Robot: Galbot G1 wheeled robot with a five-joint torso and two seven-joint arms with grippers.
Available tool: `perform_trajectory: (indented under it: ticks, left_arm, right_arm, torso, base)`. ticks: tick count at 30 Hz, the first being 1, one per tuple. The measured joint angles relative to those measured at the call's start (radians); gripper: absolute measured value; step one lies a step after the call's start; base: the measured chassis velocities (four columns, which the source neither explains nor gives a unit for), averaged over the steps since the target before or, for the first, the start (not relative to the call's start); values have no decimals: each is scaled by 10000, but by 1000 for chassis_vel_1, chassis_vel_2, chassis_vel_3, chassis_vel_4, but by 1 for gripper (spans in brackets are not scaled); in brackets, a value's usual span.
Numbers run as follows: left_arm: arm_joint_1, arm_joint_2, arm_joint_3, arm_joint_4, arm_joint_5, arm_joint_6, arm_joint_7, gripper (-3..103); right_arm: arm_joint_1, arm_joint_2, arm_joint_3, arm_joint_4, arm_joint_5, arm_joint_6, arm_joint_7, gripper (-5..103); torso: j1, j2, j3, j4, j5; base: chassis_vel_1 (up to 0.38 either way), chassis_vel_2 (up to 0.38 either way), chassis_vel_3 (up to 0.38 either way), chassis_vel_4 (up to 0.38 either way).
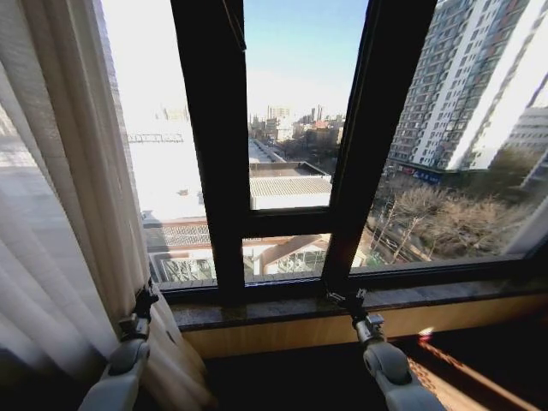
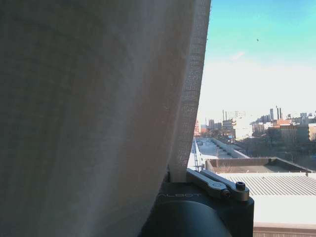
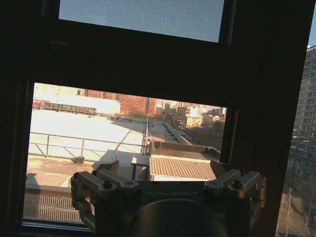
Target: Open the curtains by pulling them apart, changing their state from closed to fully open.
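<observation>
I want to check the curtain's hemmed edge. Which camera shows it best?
The left wrist view: the curtain hangs right beside the left gripper, its woven hem sharp against the sky. The head view shows its pleats gathered at the left. The right wrist view faces the window frame.

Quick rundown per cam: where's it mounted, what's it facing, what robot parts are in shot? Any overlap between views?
Head view: on the robot's head, looking forward and down at the window frame, the sill and the curtain; shows the left claw against the curtain's edge and the right claw near the sill.
Left wrist view: on the left arm, facing the curtain close up, city beyond; left claw body at the fabric's hem.
Right wrist view: on the right arm, facing the window frame; right claw open, empty.
Shared: head and left wrist views both show the curtain.
</observation>
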Motion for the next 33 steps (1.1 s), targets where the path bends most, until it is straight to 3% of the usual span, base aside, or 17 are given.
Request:
perform_trajectory:
  ticks: [25,33]
  left_arm:
    - [111,198,-56,-8,-25,-126,-58,0]
    - [82,141,-72,89,-29,-161,-73,0]
  right_arm:
    - [0,0,0,0,0,0,0,100]
    - [0,2,-1,1,0,0,-1,100]
  torso:
    - [0,-1,-1,0,0]
    - [1,-1,-1,5,-5]
  base:
    - [366,337,-371,-333]
    - [192,203,-185,-182]
